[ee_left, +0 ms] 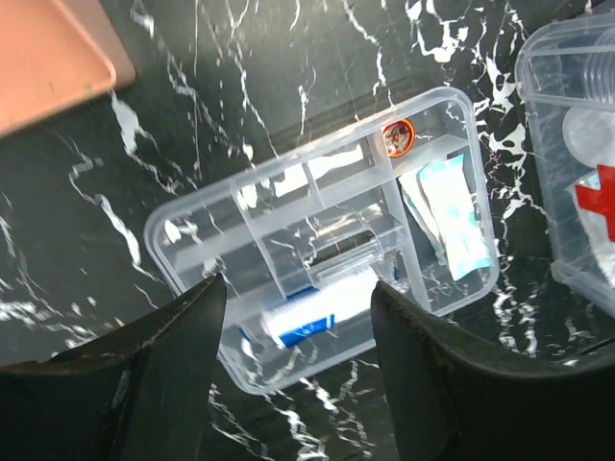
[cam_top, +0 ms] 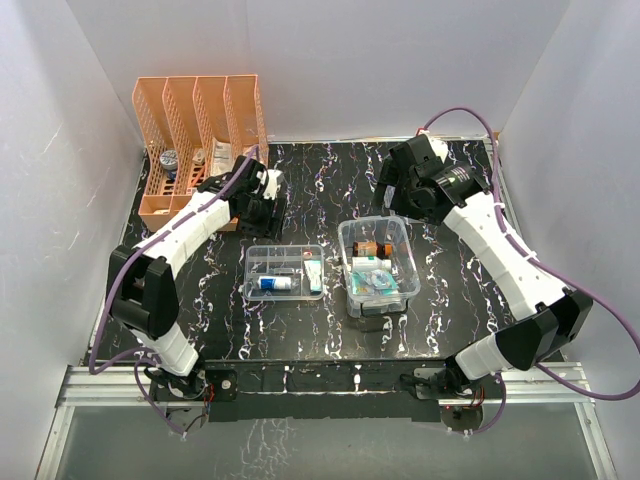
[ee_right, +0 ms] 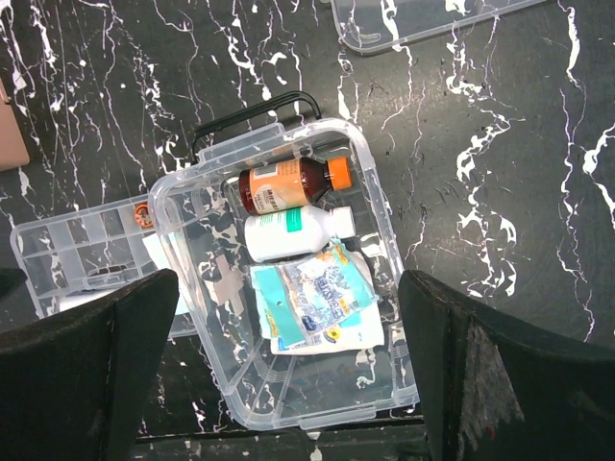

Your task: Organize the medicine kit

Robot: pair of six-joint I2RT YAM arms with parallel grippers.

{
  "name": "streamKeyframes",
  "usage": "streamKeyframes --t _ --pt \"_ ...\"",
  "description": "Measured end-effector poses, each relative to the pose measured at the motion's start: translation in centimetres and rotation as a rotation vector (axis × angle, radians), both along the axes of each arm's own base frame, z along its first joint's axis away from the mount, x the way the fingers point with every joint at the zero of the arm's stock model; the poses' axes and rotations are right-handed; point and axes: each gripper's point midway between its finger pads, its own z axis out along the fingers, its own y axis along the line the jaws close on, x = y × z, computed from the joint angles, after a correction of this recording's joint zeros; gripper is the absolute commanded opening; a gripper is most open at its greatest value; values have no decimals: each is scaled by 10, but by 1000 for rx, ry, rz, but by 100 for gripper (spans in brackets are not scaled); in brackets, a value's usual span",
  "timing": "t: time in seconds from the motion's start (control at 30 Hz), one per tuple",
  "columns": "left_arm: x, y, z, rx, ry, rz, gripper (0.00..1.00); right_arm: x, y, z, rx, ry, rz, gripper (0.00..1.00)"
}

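Note:
The medicine kit (cam_top: 402,262), a deep clear box, stands open at the table's middle right. It holds a brown bottle with an orange cap (ee_right: 288,184), a white bottle (ee_right: 293,233) and teal packets (ee_right: 317,293). Its red cross (ee_left: 601,197) shows in the left wrist view. A dark handle (ee_right: 252,113) lies at its far rim, and a clear lid (ee_right: 423,21) lies further off. My left gripper (cam_top: 268,210) is open and empty above the divided tray (ee_left: 178,245). My right gripper (cam_top: 395,195) is open and empty above the kit (ee_right: 183,221).
The shallow divided tray (cam_top: 262,255) left of the kit holds a blue-and-white tube (ee_left: 322,312), a teal packet (ee_left: 452,211) and a small red round thing (ee_left: 397,136). An orange slotted rack (cam_top: 200,130) with items stands at the back left. White walls enclose the table.

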Motion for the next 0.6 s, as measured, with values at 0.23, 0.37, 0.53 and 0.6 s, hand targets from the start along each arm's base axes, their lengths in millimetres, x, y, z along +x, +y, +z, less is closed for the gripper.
streamKeyframes --t 0.23,0.37,0.53,0.6 --pt "-22 2 -16 -11 144 181 52 -5 -2 2 14 -4 -16 98" --pt "-33 3 -34 9 204 208 47 -9 -4 2 15 -2 -20 98" --pt "-45 7 -61 56 280 243 41 -12 -5 1 13 7 -22 98" --pt "-46 9 -70 75 299 258 40 -12 -6 1 13 8 -22 98"
